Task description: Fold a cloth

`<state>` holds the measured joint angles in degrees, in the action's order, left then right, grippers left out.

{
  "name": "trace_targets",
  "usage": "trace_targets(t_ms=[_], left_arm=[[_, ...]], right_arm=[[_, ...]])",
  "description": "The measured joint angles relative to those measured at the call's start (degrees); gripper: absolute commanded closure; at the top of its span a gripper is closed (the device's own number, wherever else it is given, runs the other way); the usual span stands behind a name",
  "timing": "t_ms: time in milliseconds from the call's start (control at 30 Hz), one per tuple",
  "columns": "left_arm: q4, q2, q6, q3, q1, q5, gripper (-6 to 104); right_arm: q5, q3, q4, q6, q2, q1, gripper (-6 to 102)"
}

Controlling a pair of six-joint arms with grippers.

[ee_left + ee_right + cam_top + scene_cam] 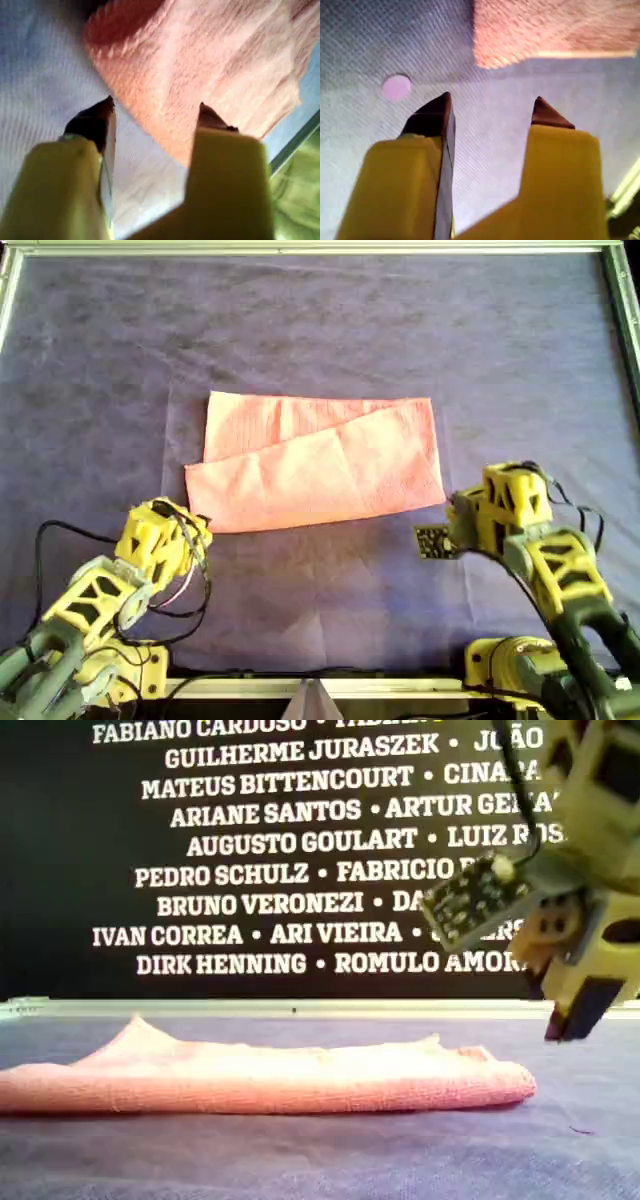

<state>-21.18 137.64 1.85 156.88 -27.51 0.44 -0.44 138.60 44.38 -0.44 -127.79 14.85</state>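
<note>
Nearest you in the overhead view, one arm (pixel 110 585) sits at 7 o'clock and another arm (pixel 540 550) at 4 o'clock. Both are off the cloth (pixel 320 465), which lies folded at centre on the purple covering (pixel 320 330). In the exterior view, the cloth lies flat at 7 o'clock. In the first wrist view, my first gripper (pixel 155 107) gapes wide and empty, with cloth at 12 o'clock. In the second wrist view, my second gripper (pixel 492 102) is equally wide and holds nothing, with the cloth's corner at 1 o'clock.
</note>
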Motion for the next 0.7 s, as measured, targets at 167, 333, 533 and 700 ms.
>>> trace_targets(t_ms=[167,333,533,700], left_arm=[[0.0,6.5,0.0,0.0,4.8,-11.2,39],[0.0,17.8,0.0,0.0,6.2,-18.5,39],[0.0,34.1,0.0,1.3,6.2,-19.4,39],[0.0,38.6,0.0,4.1,6.2,-19.4,39]], right_arm=[[0.0,3.6,1.2,0.0,-15.1,0.1,32],[0.0,8.2,1.2,0.0,-26.1,0.1,32],[0.2,15.9,1.2,0.0,-36.8,0.2,32],[0.2,21.1,1.2,0.0,-46.8,0.2,31]])
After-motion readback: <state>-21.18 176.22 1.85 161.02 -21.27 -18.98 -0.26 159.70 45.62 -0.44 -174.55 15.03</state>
